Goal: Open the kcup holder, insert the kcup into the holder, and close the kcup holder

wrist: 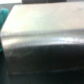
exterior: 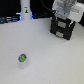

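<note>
The kcup holder (exterior: 63, 27) is a black boxy drawer unit with two front panels, standing on the white table at the exterior view's upper right. My gripper (exterior: 65, 15) hangs right over its top; its fingers are hidden behind the white hand body, so I cannot tell whether they are open or shut. The wrist view is filled by a blurred dark glossy surface with a rounded edge, the holder's top (wrist: 42, 47). The kcup (exterior: 22, 59), a small white pod with a green and blue top, stands alone on the table at the exterior view's lower left, far from the gripper.
My arm's white base with a dark mark stands at the back, left of centre in the exterior view. Dark items (exterior: 7, 19) line the table's far edge. A teal patch (wrist: 5, 22) shows at one side of the wrist view.
</note>
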